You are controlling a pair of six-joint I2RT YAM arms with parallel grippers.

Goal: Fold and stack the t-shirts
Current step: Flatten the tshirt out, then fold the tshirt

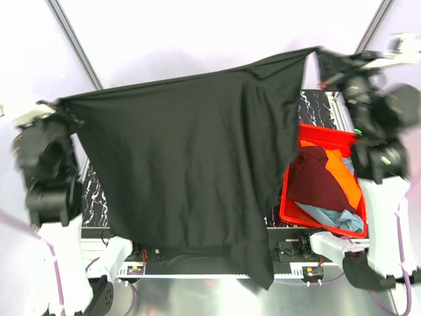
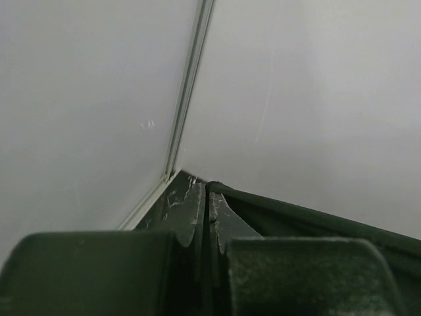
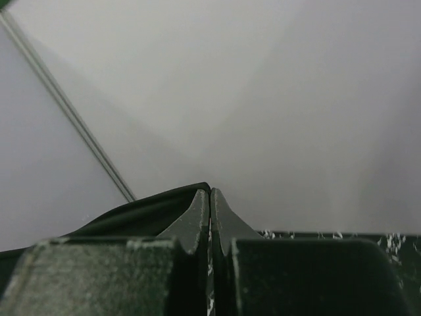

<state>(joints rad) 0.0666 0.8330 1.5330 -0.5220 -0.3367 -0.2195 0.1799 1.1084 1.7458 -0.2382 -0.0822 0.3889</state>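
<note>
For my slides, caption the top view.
Left tool and right tool hold the black t-shirt spread wide by two corners, beside the red bin.

Each arm is built of bulky matt-black joint housings and smooth white links. The left arm (image 1: pixel 46 171), at nine o'clock in the overhead view, has a thin lilac cable (image 1: pixel 23 227) curving in towards its white lower link. The right arm (image 1: pixel 385 158), at three o'clock, carries a tiny green light (image 1: pixel 358 131) at its eleven o'clock edge. The left gripper (image 2: pixel 207 187) and the right gripper (image 3: pixel 210 192) have dark, grainy fingers tapering to thin tips above blocky bases, scuffed with white flecks.
</note>
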